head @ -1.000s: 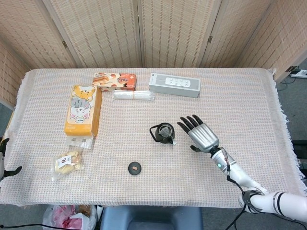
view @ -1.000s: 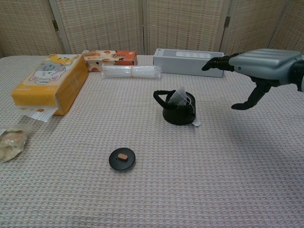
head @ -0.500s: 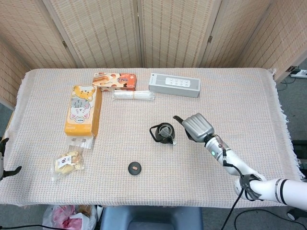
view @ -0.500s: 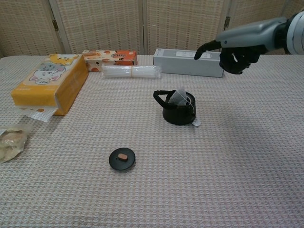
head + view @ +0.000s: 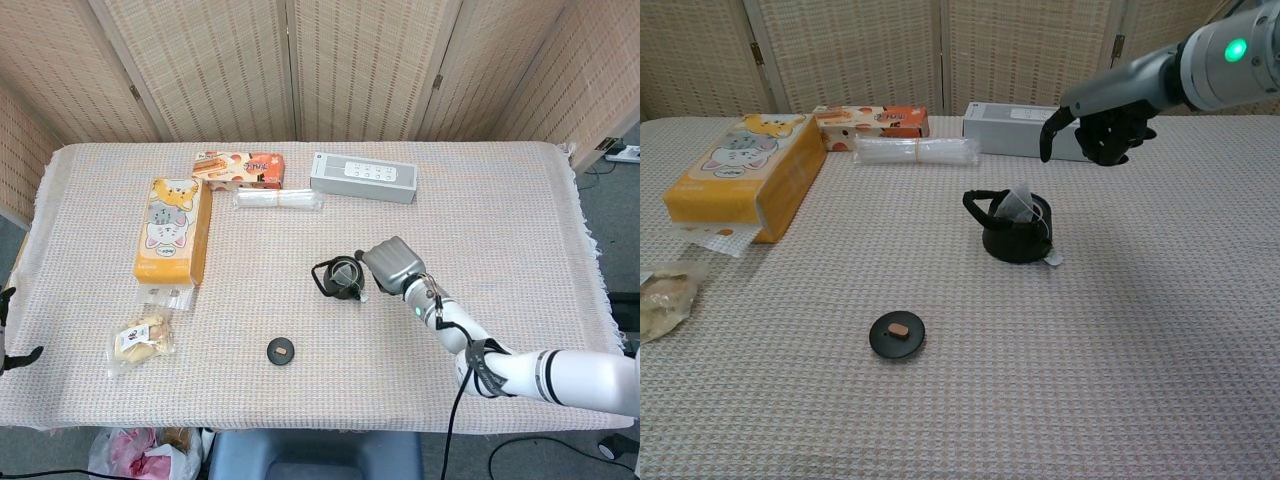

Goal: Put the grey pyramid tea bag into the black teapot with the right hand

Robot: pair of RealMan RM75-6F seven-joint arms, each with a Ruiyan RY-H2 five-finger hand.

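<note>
The black teapot [image 5: 338,279] [image 5: 1015,232] stands lidless near the middle of the table. The grey pyramid tea bag [image 5: 1020,204] [image 5: 348,269] sits in its mouth with the top poking out, and its white tag [image 5: 1054,259] lies on the cloth beside the pot. My right hand [image 5: 391,265] [image 5: 1108,122] hovers just right of and above the teapot, holding nothing; most fingers are curled in and one points down toward the pot. It does not touch the bag. Of my left hand [image 5: 8,345], only dark fingertips show at the far left edge.
The teapot's round black lid [image 5: 281,351] [image 5: 897,335] lies in front left of the pot. An orange tissue box [image 5: 172,230], a snack bag [image 5: 140,340], a snack box [image 5: 238,169], a clear plastic pack [image 5: 278,199] and a grey box [image 5: 363,177] line the left and back.
My right hand has swung left from the table's right side to just beside and above the teapot, and its spread fingers have curled in. The tea bag and pot have not moved.
</note>
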